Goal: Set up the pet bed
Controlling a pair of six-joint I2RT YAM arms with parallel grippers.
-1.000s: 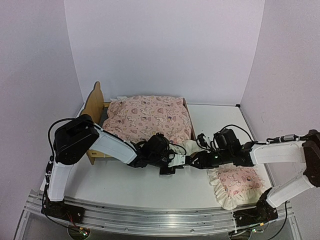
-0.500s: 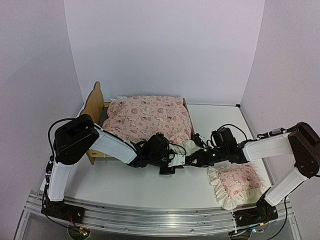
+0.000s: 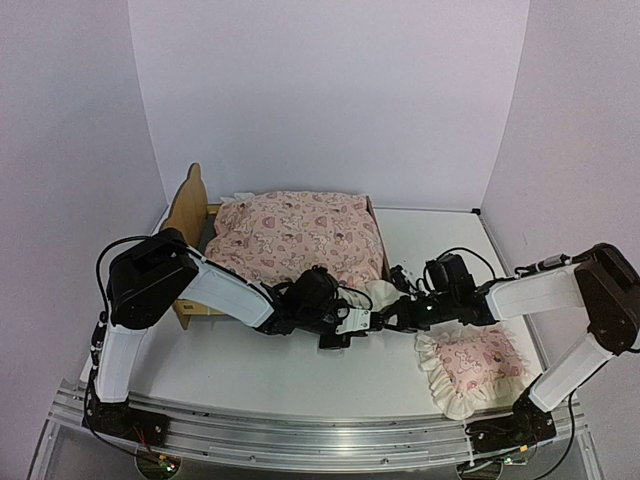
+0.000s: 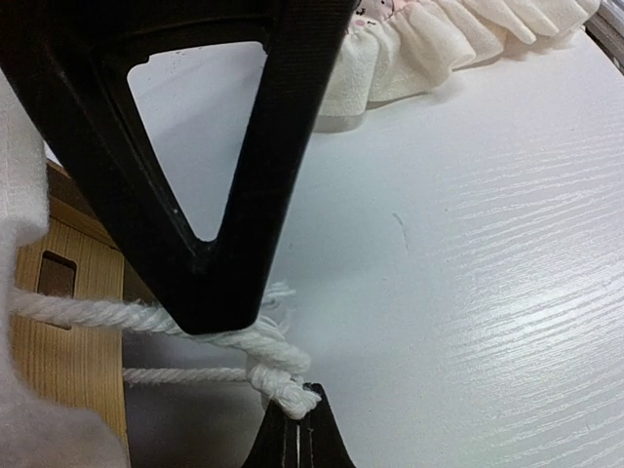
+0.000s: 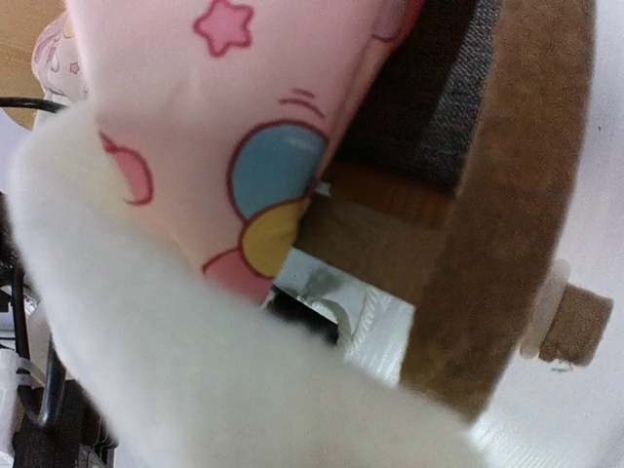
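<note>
Top view, pet bed: the small light plywood pet bed [image 3: 190, 208] with its bear-ear headboard stands at left of centre on the white table [image 3: 300, 385], headboard toward the left edge.
Top view, mattress: the pink cartoon-print mattress cushion [image 3: 300, 235] lies in the pet bed. Its cream ruffle [image 3: 380, 295] spills over the near right corner.
Top view, pillow: the small pink ruffled pillow [image 3: 468, 365] lies flat at lower right, apart from the pet bed.
Top view, my left gripper [image 3: 352, 325]: low over the table at frame centre, just in front of that near right corner.
Top view, my right gripper [image 3: 395, 316]: just right of my left one, its tip at the spilling ruffle.
Left wrist view, grip: my left gripper is clenched on a white twisted cord [image 4: 88, 314], pinched at its knotted, frayed end at lower centre.
Left wrist view, surroundings: the cord runs to the left edge across a plywood panel [image 4: 58, 361]. The ruffle crosses the top right, with bare table below it.
Right wrist view, pet bed: a brown plywood rail [image 5: 507, 224] fills the right side, with a round wooden peg [image 5: 575, 322] on its end. The dark grey fabric base [image 5: 468, 97] sits at the upper right.
Right wrist view, fabric: the pink cushion hangs at upper left, and the blurred ruffle sweeps across the lower left.
Right wrist view, grip: my right fingers are hidden here. They are closed, but I cannot tell whether they pinch the ruffle.
</note>
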